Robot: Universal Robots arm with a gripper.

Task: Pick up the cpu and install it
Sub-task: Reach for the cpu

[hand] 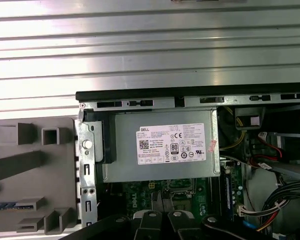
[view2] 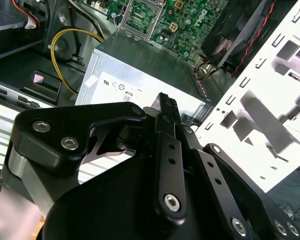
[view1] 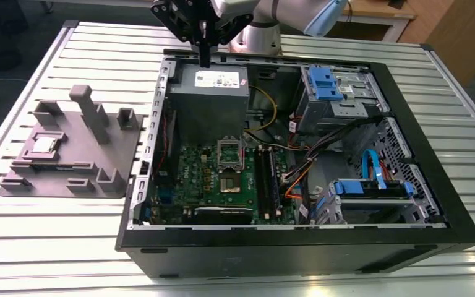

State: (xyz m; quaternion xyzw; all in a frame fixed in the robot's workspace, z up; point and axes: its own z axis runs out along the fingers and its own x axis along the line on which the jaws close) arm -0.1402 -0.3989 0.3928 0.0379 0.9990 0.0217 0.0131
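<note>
Fingers (view1: 205, 52) pressed together, with nothing between them, hang above the rear edge of the open computer case (view1: 262, 253), over the big grey power supply (view1: 208, 93) with the white label. Well apart from them, toward the exterior view's left, the cpu (view1: 46, 145) lies flat in a recess of the grey plastic fixture (view1: 97, 167), which stands on the slatted metal surface (view1: 56, 260) just beside the case. Inside the case, the motherboard (view1: 196, 179) lies next to the power supply, with its socket (view1: 231, 151) near the middle.
</note>
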